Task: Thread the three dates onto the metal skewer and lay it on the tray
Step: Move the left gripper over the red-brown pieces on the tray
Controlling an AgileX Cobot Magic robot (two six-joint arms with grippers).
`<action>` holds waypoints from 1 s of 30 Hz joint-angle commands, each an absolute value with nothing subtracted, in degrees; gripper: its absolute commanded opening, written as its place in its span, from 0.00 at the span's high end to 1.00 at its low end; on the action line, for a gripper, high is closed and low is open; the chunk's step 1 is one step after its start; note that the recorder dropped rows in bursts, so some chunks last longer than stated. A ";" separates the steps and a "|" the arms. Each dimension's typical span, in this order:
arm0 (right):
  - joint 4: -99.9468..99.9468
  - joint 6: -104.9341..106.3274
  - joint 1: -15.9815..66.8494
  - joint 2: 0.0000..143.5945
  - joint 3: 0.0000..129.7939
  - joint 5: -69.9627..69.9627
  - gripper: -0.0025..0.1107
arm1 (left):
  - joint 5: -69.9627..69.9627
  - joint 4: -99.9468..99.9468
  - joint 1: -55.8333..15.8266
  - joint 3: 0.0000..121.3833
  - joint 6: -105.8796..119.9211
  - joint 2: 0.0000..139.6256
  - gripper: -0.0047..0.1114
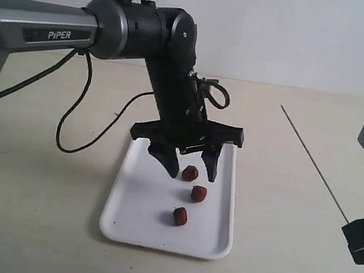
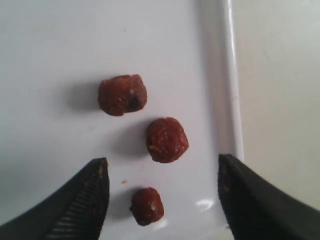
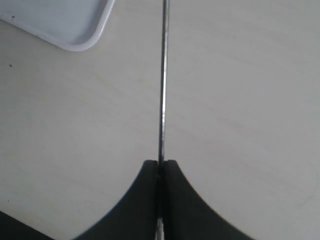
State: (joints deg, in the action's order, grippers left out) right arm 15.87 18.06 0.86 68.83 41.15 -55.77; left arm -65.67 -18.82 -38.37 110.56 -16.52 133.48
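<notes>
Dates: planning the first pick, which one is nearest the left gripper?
The date farthest back in the exterior view, between the fingertips of the open left gripper; the other two lie clear of them.

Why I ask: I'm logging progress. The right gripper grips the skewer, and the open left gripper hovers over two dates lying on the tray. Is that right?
No: three dates lie on the tray, not two; the left wrist view shows all three. The rest stands: the right gripper grips the skewer, and the open left gripper hovers over the dates.
</notes>
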 commanded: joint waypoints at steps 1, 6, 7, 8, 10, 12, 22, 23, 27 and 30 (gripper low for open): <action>16.43 18.95 0.64 68.82 40.99 -55.07 0.98 | -64.51 -15.14 -38.42 110.78 -18.28 133.88 0.43; 16.43 18.95 0.64 68.82 40.99 -55.07 0.98 | -65.24 -13.21 -38.20 111.74 -19.24 135.17 0.43; 16.43 18.95 0.64 68.82 40.99 -55.07 0.98 | -65.42 -13.08 -38.20 112.37 -19.53 135.48 0.43; 16.43 18.95 0.64 68.82 40.99 -55.07 0.98 | -65.75 -12.96 -38.20 113.39 -19.53 135.98 0.43; 16.43 19.07 0.64 68.82 40.99 -55.08 0.98 | -66.85 -12.39 -38.20 115.84 -19.53 136.73 0.43; 16.43 19.07 0.64 68.82 40.99 -55.08 0.98 | -67.75 -10.67 -38.20 118.96 -20.00 137.66 0.43; 16.43 19.07 0.64 68.82 40.99 -55.08 0.98 | -69.96 -9.19 -38.08 126.82 -21.38 143.32 0.43; 16.43 19.25 0.64 68.82 40.99 -55.08 0.98 | -69.96 -9.53 -38.08 126.82 -21.38 143.56 0.43; 16.43 19.41 0.64 68.82 40.99 -54.95 0.98 | -69.96 -9.44 -38.41 126.82 -21.69 143.66 0.43; 16.43 19.41 0.64 68.82 40.99 -54.56 0.98 | -69.96 -7.87 -38.41 126.82 -21.69 143.79 0.43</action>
